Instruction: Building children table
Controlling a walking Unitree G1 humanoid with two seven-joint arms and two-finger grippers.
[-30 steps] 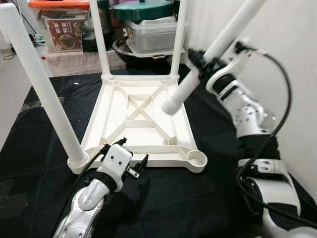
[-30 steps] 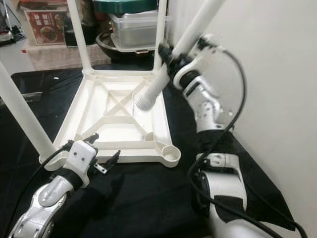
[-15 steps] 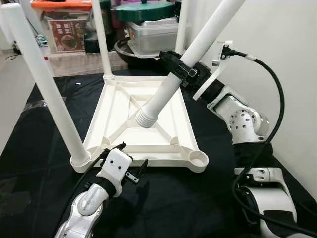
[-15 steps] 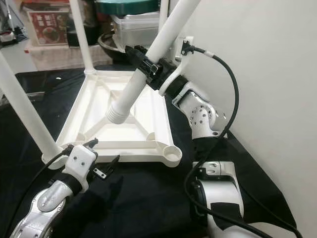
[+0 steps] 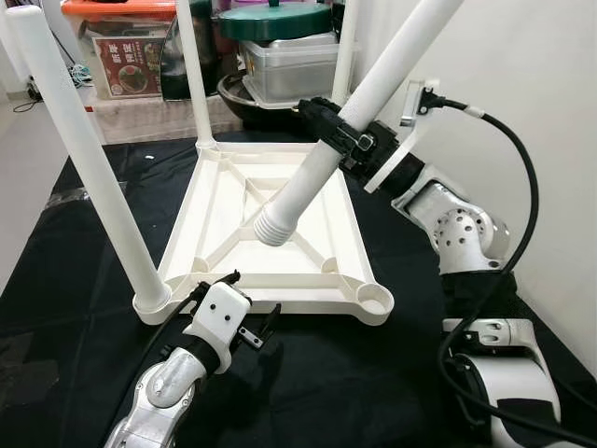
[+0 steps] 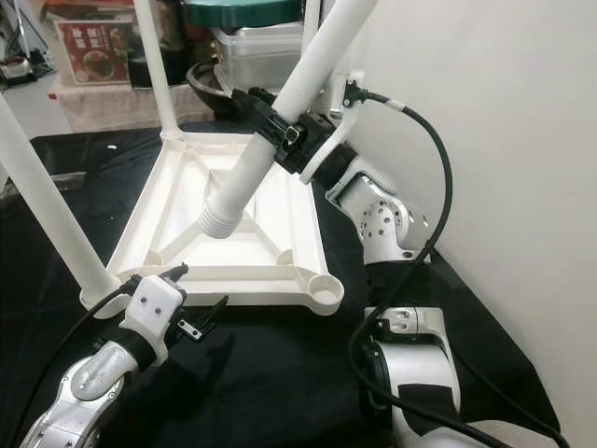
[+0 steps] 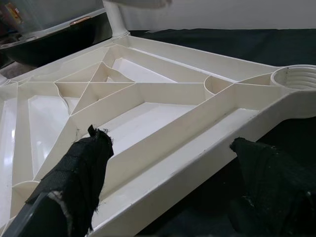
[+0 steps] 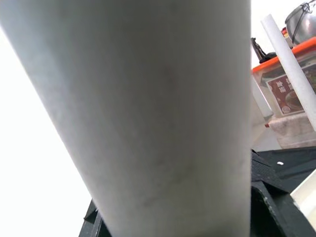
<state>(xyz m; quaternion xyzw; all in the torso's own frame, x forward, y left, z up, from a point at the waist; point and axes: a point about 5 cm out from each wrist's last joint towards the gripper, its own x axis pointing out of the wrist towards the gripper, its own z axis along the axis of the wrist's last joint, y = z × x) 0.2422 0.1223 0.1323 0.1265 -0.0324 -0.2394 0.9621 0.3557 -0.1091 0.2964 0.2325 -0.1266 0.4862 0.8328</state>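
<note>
Right gripper point(image 5: 340, 140) swung table leg point(image 5: 317, 168) inward, clamped on it, left gripper point(image 5: 244, 313) spread.

black cloth point(image 5: 373, 373) underfoot, white wall point(image 5: 522, 112), stacked storage boxes point(image 5: 121, 51) behind

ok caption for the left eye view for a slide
Right gripper holds the fourth leg tilted above the upturned table top, near-right socket unfilled.

Silver-armed humanoid with black-fingered grippers

The right arm point(image 5: 457, 224) has rounded silver joint housings and a looping black cable; the left arm point(image 5: 163, 392) ends in a white wrist block with small dark screws, and the left gripper point(image 5: 244, 308) has black fingers point(image 7: 79, 173) wrapped in frayed cloth.
</note>
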